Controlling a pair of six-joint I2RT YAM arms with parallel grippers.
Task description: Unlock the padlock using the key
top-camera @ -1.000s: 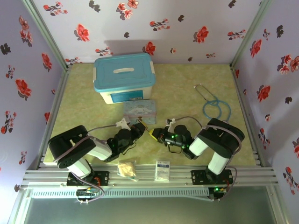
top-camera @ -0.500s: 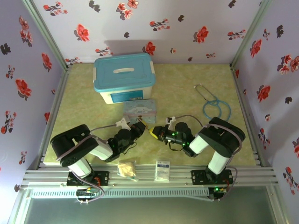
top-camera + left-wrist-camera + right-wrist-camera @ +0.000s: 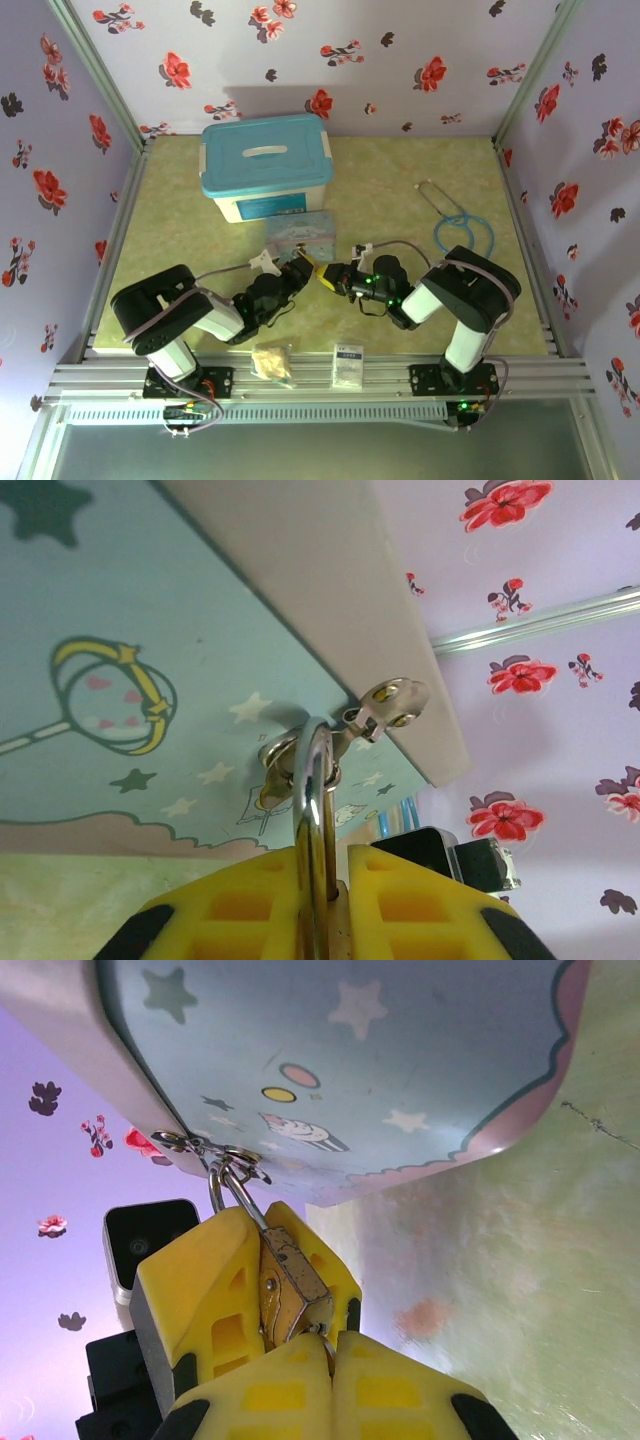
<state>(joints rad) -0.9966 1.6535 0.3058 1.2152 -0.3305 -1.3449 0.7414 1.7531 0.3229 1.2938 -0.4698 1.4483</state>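
The right gripper point(image 3: 333, 1360), pinching the key point(image 3: 326, 1339), is at the padlock point(image 3: 290, 1295) that the left gripper point(image 3: 330, 878) clamps, so insertion looks underway.

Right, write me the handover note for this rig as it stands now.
Left gripper: shut on the padlock, body between its fingers.
Right gripper: shut at the padlock's base, apparently on the key; only a sliver of metal shows.
Padlock: shackle through the tin's hasp, looks locked.
Done: lock held, key at the keyhole end.
Left to do: seat and turn key, free shackle.
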